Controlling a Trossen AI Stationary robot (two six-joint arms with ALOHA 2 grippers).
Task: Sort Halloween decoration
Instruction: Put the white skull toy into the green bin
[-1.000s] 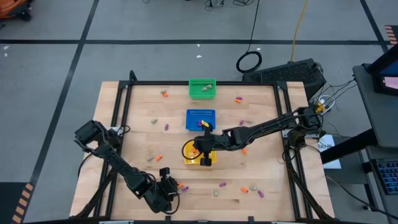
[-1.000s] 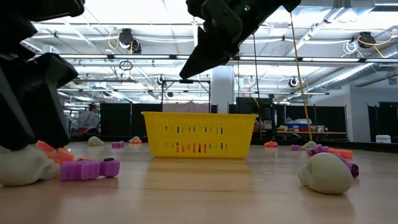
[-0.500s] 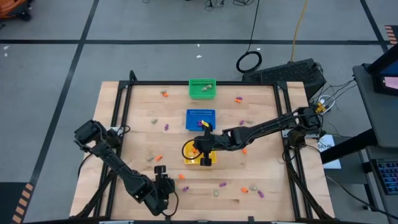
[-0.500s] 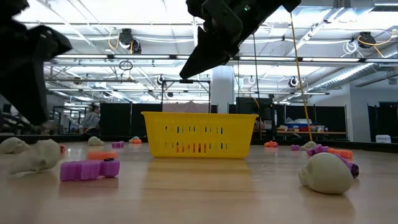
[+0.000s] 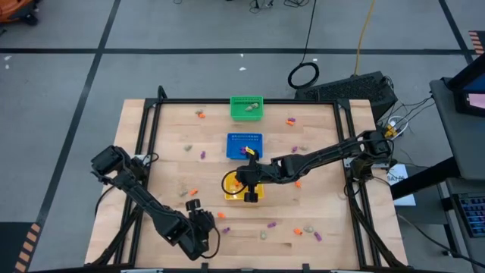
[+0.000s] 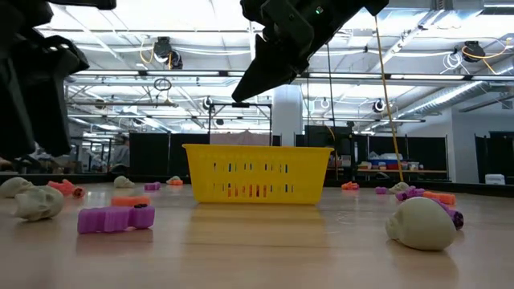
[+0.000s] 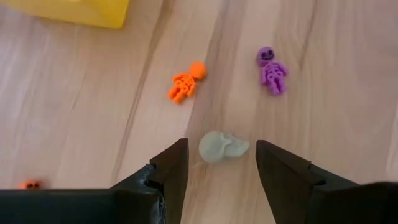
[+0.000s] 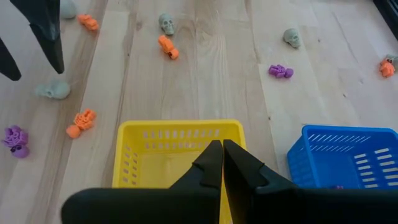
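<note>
The left hand (image 7: 216,163) hangs near the front edge of the table (image 5: 318,163), fingers spread either side of a pale skull trinket (image 7: 222,147) lying on the wood, with an orange skeleton (image 7: 185,83) and a purple skeleton (image 7: 271,69) just beyond. Over at mid-table, the right hand (image 8: 217,163) sits above the yellow basket (image 8: 179,143), fingers pressed together, the blue basket (image 8: 348,152) right alongside.

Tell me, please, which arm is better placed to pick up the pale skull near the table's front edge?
The left. Its tool is open and hovers right over the pale skull, which lies between its fingers. The right tool is shut and hangs over the yellow basket, farther from the skull.
</note>
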